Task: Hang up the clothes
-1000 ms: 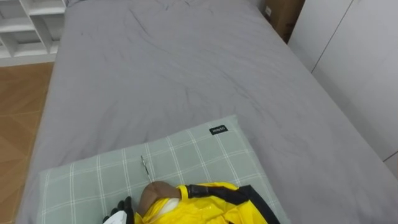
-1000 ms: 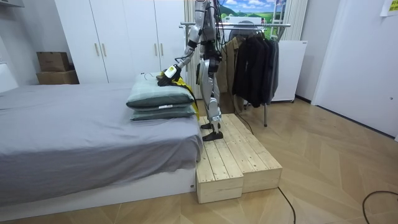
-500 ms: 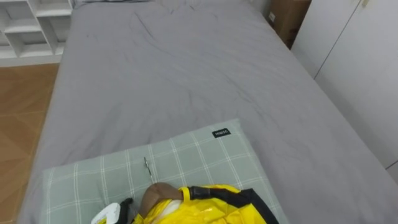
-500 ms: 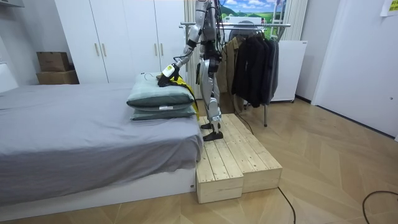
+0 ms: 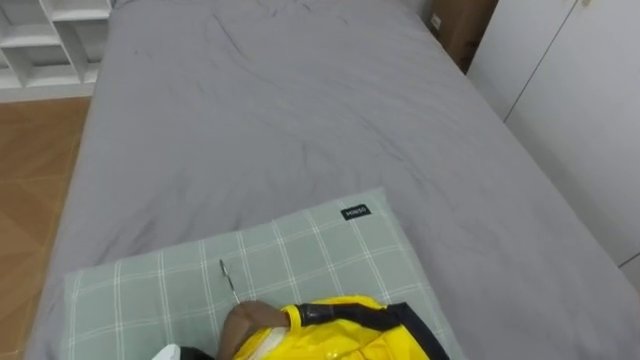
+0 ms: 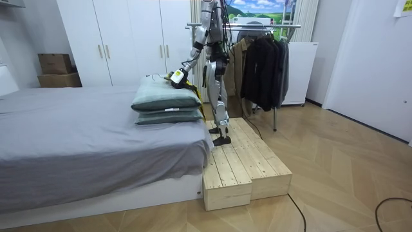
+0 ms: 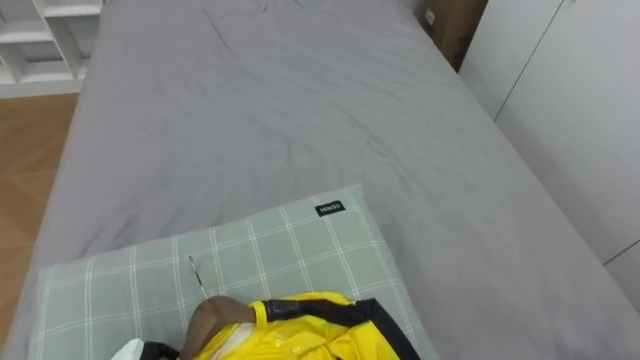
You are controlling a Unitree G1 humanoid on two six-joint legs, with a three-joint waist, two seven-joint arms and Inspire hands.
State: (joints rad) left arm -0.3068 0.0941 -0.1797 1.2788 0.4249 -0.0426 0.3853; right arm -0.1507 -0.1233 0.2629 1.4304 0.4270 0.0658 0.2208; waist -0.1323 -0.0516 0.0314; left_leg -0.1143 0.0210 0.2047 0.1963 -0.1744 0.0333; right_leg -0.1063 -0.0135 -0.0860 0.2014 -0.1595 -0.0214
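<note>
A grey bed [image 5: 300,120] takes up most of the room. The robot stands on a wooden platform [image 6: 238,167] at its end, facing it, with a clothes rack [image 6: 257,26] of dark garments [image 6: 264,64] behind. Two stacked pillows [image 6: 164,106] lie at the bed's near end, the top one green and checked. A yellow jacket [image 5: 340,335] with a dark stripe lies on that pillow, on a brown hanger [image 5: 245,322] whose metal hook [image 5: 228,280] points up the bed. The left hand [image 5: 170,353] is just beside the hanger, and I cannot tell whether it grips.
</note>
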